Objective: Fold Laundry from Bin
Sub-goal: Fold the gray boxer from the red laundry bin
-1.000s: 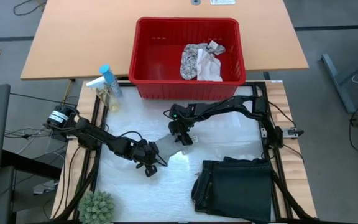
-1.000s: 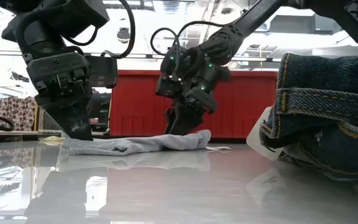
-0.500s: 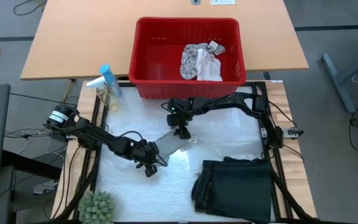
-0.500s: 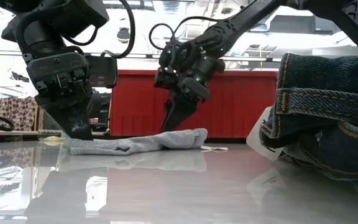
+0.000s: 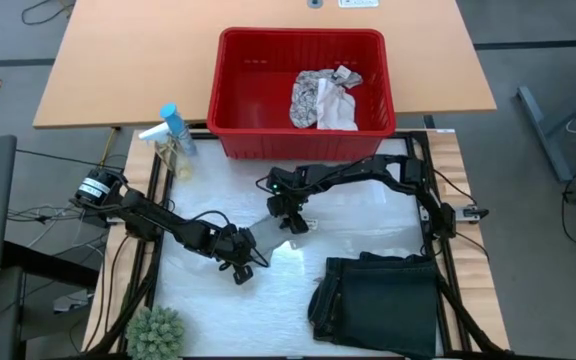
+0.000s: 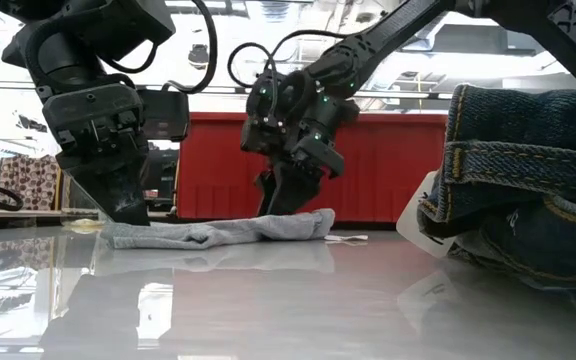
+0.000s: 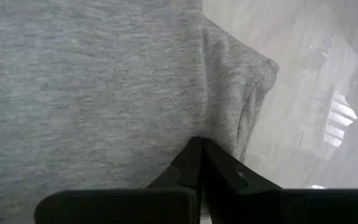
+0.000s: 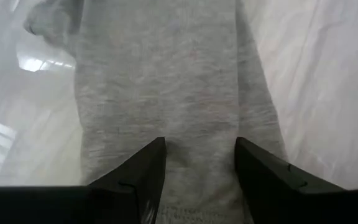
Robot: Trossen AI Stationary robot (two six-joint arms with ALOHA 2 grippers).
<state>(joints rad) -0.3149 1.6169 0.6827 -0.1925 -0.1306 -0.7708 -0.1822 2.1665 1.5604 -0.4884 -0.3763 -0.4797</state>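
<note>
The folded dark garment (image 5: 378, 300) lay nearest. On the tabletop (image 5: 368, 220), the left claw (image 5: 242, 262), pressed together, pinned one end of the grey cloth (image 5: 273, 228), probably anchoring it. The right claw (image 5: 290, 220), spread, straddled the other end. The bin (image 5: 233, 90) beyond held patterned laundry (image 5: 320, 98).

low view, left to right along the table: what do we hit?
Left gripper, pressed shut on one end of the grey cloth → right gripper, jaws open over its other end → folded denim garment. The red bin spans behind.
</note>
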